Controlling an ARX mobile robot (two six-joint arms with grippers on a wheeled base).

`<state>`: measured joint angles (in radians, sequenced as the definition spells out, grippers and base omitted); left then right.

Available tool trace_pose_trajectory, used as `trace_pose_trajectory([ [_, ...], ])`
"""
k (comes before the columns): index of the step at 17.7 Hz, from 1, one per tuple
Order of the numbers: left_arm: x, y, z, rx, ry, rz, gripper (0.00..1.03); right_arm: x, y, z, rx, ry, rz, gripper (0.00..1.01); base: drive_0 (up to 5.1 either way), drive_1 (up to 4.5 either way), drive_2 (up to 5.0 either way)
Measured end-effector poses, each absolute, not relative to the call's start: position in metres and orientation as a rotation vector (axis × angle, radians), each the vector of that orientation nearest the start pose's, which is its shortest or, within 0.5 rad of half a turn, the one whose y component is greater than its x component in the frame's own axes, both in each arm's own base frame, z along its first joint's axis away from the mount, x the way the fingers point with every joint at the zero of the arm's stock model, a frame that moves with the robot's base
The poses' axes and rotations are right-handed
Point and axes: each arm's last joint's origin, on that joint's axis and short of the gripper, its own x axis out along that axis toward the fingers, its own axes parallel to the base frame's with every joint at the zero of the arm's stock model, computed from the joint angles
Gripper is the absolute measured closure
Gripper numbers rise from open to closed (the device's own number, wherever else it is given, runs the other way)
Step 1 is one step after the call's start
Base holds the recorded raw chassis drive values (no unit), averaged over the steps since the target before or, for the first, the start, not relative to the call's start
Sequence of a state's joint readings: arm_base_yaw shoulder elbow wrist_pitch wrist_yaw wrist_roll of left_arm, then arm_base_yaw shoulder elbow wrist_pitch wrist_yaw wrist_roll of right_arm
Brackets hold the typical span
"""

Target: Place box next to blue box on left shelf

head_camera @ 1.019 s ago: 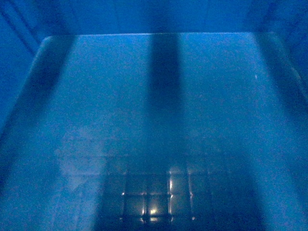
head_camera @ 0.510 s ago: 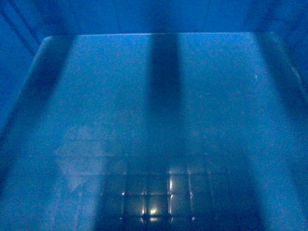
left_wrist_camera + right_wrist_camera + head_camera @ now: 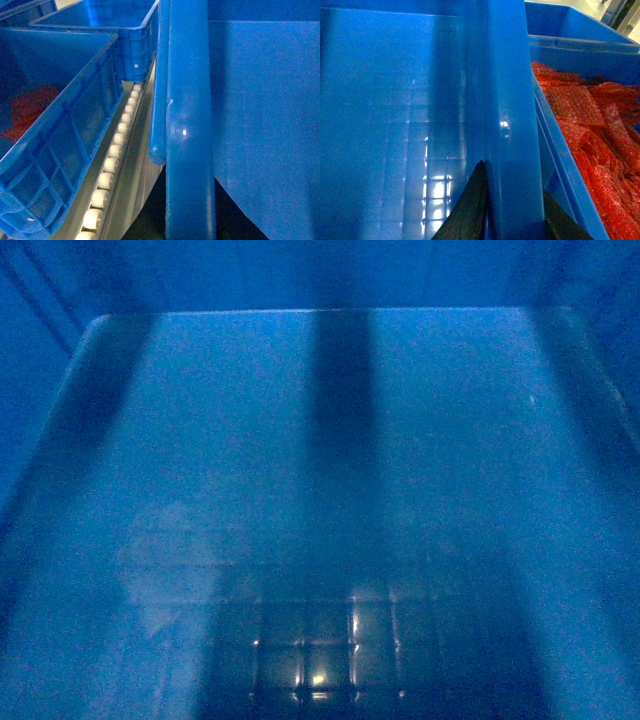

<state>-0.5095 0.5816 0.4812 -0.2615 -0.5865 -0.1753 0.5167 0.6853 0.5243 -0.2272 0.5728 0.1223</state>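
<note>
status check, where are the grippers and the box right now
Right gripper clamped on the box rim. Left gripper not visible. Box beside roller rail; crate on its left, crate of red material on its right.

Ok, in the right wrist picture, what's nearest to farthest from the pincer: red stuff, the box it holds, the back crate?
1. The box: its wall sits between the right pincer's fingers.
2. Red stuff: right, in the neighbouring crate.
3. Back crate: top right, behind.

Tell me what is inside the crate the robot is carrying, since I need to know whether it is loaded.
The box looks empty: only its bare gridded floor, shadows and glare show. The near floor edge lies out of frame. The red material sits in a neighbouring crate.
</note>
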Motion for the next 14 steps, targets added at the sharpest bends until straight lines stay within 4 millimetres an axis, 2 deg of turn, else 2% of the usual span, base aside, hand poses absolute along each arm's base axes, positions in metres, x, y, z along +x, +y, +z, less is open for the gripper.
trace_pose_trajectory([
  [14, 0.1258, -0.0519, 0.2511, 0.015, 0.301, 0.103, 0.96, 0.1401, 0.0616, 0.2557, -0.080, 0.328, -0.075, 0.88, 0.0, 0.00, 0.0],
])
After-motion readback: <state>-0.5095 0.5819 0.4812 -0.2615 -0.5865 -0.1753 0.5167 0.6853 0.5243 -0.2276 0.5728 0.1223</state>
